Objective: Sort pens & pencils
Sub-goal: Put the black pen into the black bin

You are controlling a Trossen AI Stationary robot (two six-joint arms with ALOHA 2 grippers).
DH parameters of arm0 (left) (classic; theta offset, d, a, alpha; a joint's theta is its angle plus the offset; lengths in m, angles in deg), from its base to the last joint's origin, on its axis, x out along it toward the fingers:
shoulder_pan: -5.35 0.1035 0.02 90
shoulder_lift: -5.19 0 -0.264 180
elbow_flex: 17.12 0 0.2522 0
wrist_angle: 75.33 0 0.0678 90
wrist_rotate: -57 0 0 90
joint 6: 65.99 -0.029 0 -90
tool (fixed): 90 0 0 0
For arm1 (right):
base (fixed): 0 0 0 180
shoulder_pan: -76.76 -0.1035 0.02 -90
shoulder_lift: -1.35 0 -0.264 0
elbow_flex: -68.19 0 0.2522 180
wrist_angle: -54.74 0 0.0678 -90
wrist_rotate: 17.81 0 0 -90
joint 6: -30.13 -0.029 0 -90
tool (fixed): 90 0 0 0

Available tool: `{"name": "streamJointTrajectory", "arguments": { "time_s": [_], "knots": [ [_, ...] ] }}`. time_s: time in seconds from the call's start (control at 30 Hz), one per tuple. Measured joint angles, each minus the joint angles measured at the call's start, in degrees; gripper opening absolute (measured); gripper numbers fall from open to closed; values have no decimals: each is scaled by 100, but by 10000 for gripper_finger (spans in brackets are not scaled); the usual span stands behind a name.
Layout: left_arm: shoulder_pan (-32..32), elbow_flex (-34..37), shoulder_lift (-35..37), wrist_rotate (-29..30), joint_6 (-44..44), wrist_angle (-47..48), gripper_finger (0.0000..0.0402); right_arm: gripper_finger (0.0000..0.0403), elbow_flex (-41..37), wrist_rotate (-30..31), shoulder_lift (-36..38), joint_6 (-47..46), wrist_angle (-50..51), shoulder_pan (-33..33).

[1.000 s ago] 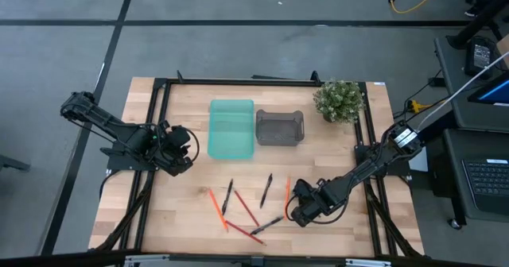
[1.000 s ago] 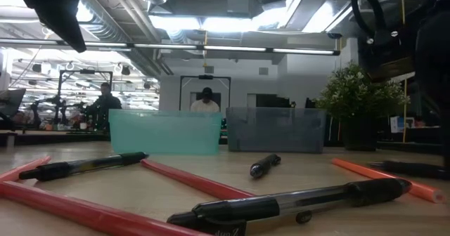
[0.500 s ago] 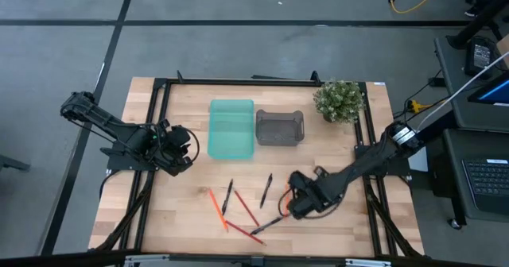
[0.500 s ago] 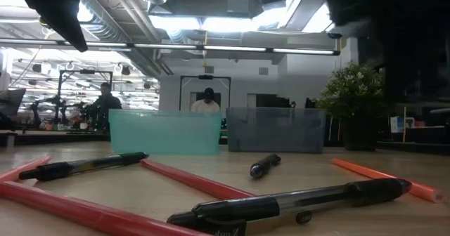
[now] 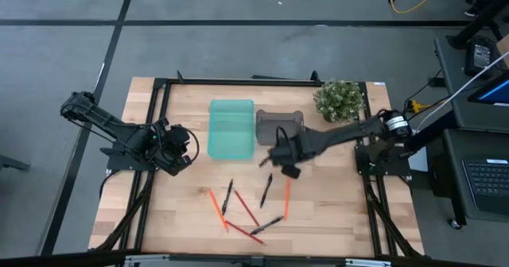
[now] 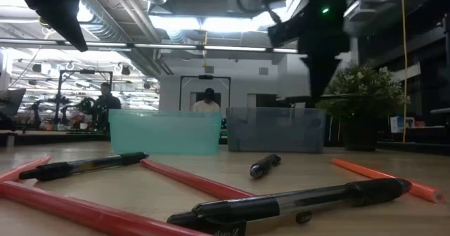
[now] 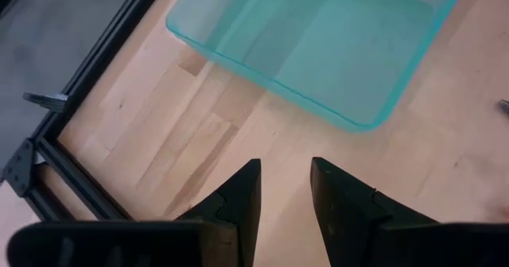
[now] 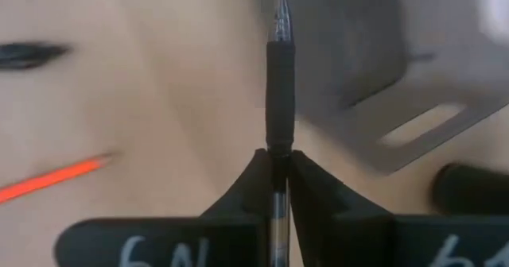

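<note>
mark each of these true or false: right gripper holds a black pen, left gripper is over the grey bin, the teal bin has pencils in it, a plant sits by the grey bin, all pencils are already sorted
1. The right gripper holds a black pen. True.
2. The left gripper is over the grey bin. False: it waits open beside the teal bin.
3. The teal bin has pencils in it. False: it looks empty.
4. A plant sits by the grey bin. True.
5. All pencils are sorted. False: orange and red pencils lie on the table.

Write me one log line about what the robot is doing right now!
right gripper: jaws shut on a black pen, near the gray bin | left gripper: jaws open, waiting beside teal bin
</note>
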Motion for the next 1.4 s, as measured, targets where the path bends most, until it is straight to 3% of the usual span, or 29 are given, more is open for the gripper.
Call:
{"name": "streamJointTrajectory", "arguments": {
  "time_s": [0.37,0.67,1.03,1.4],
  "knots": [
    [0,0,0,48,-6,-3,105,29,859,528,11,1899,-299,982],
    [2,0,1,86,-6,-5,105,29,850,354,-163,2515,-587,1394],
    [2,4,0,83,-45,-5,105,29,818,22,-993,3097,-770,1633],
    [2,3,1,83,-45,-5,105,42,820,19,-1078,3271,-969,1749]
  ]
}}
